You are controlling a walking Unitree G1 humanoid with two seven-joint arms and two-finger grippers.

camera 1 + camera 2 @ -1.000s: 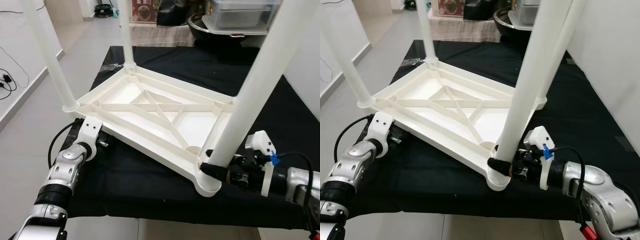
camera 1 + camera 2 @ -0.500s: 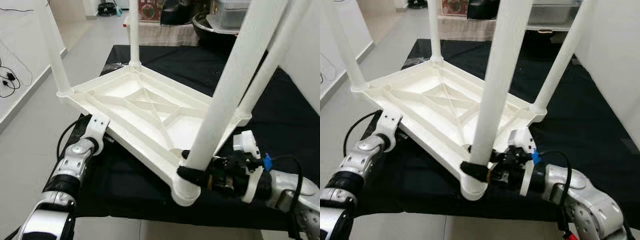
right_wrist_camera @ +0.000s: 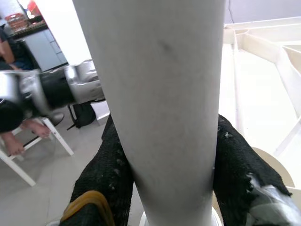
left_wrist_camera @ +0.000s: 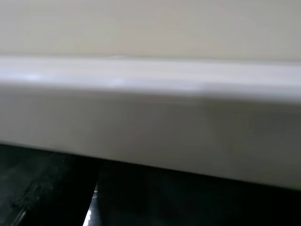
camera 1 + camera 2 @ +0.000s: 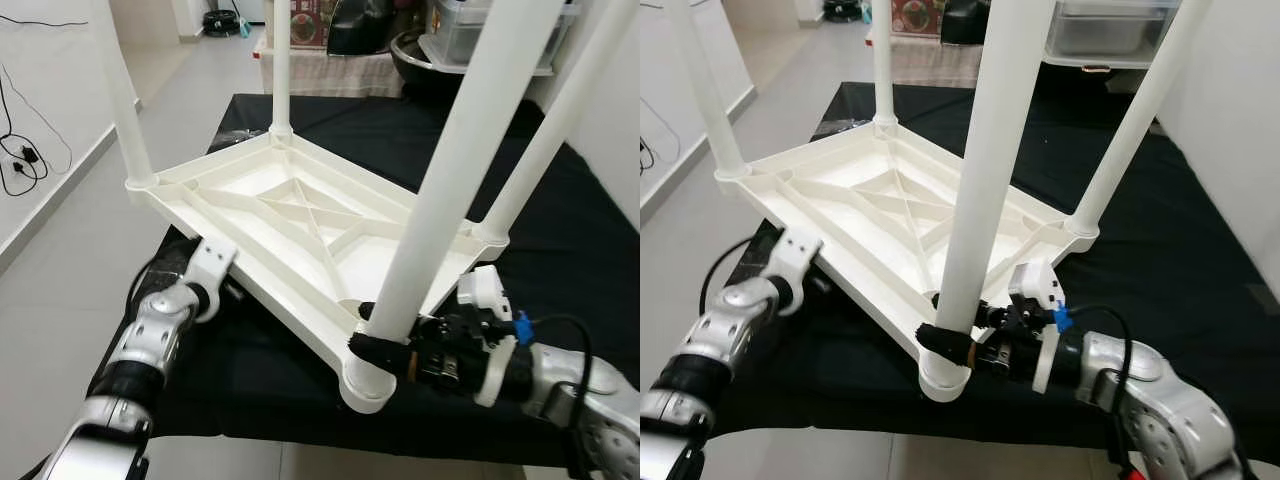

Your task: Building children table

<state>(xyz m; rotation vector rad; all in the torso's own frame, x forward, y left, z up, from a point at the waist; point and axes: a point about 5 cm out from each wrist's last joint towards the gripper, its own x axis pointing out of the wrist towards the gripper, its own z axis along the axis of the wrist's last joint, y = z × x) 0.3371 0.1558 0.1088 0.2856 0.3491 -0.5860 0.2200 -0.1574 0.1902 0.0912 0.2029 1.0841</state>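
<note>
Upturned white table (image 5: 300,215) on black cloth (image 5: 560,230), storage tubs (image 5: 470,30) behind

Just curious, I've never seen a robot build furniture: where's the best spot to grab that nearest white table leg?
Probably low on the nearest leg, just above its corner socket, coming in from the robot's right side. It's a plain round tube there, and the right gripper already has its jaws around it.
</note>
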